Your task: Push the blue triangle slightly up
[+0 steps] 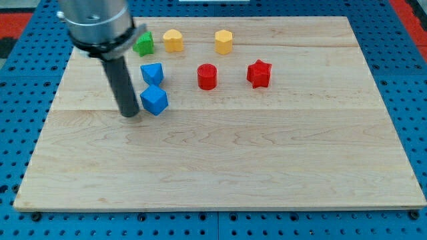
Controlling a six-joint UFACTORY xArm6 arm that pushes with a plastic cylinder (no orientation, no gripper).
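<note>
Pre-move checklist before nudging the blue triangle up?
1. My tip visible on the board: ok.
2. Target blue triangle found, above the blue cube: ok.
3. Tip below the triangle for an upward push: not ok; it sits beside the cube's left, lower-left of the triangle.
4. Cube clear of the push line: not ok; it lies directly under the triangle, nearly touching.
5. Room above the triangle: cannot tell; green block and yellow block are close.

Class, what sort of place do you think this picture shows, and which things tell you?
Probably a robotics lab bench: a pale wooden board on a blue perforated table, small coloured blocks, and my tip beside a blue cube.
</note>
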